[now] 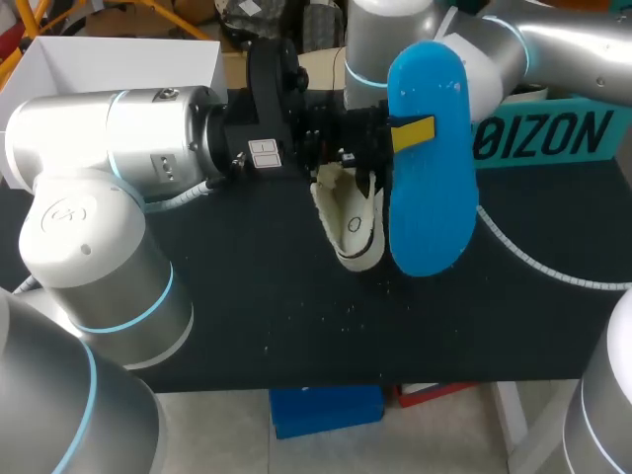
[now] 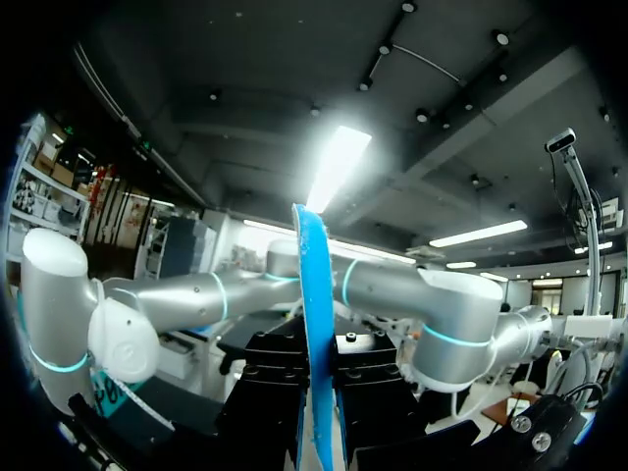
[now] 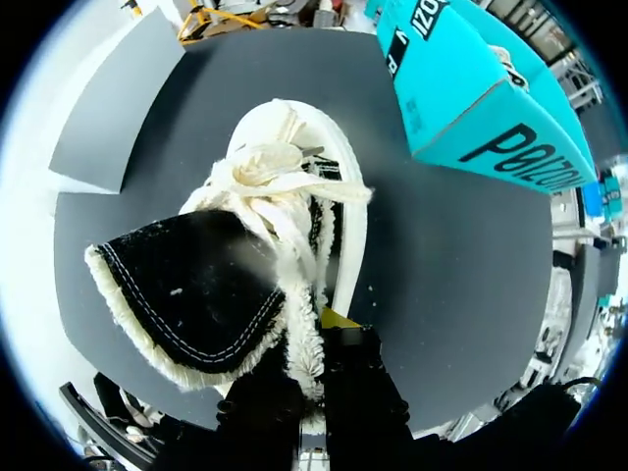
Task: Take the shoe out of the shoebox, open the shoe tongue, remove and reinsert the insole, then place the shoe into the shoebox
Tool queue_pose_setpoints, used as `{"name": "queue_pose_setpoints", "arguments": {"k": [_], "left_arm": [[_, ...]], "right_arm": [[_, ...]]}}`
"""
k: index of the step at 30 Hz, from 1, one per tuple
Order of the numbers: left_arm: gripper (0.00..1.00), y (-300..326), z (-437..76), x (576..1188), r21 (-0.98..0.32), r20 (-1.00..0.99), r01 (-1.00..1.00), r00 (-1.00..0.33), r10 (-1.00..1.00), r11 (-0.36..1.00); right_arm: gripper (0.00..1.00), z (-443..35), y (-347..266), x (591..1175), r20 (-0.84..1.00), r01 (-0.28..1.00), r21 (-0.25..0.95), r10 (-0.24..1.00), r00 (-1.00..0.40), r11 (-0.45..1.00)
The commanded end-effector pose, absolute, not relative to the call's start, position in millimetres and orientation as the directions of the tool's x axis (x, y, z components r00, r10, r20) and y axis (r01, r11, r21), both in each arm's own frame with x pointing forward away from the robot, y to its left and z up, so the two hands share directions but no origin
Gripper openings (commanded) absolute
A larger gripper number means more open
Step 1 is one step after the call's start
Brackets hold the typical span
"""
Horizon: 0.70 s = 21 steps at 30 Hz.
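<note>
Item 1, shoe [image 3: 285, 196]: white, fleece-lined, out of its box and over the middle of the dark worktop [image 1: 296, 316]; its black tongue [image 3: 186, 285] is folded outward. The right gripper [image 3: 309, 353] has its jaws closed on the fleecy collar. Whether the shoe touches the worktop cannot be told. Item 2, insole [image 1: 430, 188]: blue, fully out of the shoe, held upright in the air just beside it. The left gripper [image 2: 316, 392] has its jaws clamped on the 2 faces. Risks, as judged: the collar grip is soft fleece, so the shoe may twist or sag when the insole pushes in. The tongue may flop over the opening and block entry. The long insole may buckle or catch on the collar if it enters at an angle. The 2 arms work close together and may collide. Item 3, shoebox [image 1: 553, 138]: teal, at the far right of the worktop, well apart from the shoe; contents not visible. Item 4, white box [image 1: 59, 69]: far left corner, interior largely hidden by the left arm.
</note>
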<state>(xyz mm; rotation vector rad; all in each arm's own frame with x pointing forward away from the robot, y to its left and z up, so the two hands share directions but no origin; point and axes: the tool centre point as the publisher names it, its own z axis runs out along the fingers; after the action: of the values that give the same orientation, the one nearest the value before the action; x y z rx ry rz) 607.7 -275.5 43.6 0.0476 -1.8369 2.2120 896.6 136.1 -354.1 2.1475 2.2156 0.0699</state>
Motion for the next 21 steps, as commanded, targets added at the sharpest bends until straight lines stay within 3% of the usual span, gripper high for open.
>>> {"name": "queue_pose_setpoints", "arguments": {"k": [1, 12, 13, 14, 15, 21], "left_arm": [[0.0, -276, 43, 606, -0.961, 0.194, -0.223, -0.965, 0.178, -0.163], [0.0, -276, 43, 606, -0.961, 0.194, -0.223, -0.965, 0.178, -0.163], [0.0, -276, 43, 606, -0.961, 0.194, -0.223, -0.965, 0.178, -0.163], [0.0, -276, 43, 606, -0.961, 0.194, -0.223, -0.965, 0.178, -0.163], [0.0, -276, 43, 606, -0.961, 0.194, -0.223, -0.965, 0.178, -0.163], [0.0, -276, 43, 606, -0.961, 0.194, -0.223, -0.965, 0.178, -0.163]], "right_arm": [[0.0, -368, 146, 903, -0.042, 0.993, 0.042, 0.993, 0.109, -0.107], [0.0, -389, 143, 899, -0.069, 0.994, 0.035, 0.992, 0.106, -0.104], [0.05, -391, 142, 899, -0.071, 0.994, 0.034, 0.992, 0.104, -0.101], [0.47, -392, 140, 898, -0.071, 0.994, 0.033, 0.992, 0.103, -0.1], [1.0, -392, 137, 897, -0.082, 0.994, 0.035, 0.991, 0.109, -0.106], [1.0, -385, 124, 892, -0.046, 0.989, 0.052, 0.989, 0.138, -0.135]]}}
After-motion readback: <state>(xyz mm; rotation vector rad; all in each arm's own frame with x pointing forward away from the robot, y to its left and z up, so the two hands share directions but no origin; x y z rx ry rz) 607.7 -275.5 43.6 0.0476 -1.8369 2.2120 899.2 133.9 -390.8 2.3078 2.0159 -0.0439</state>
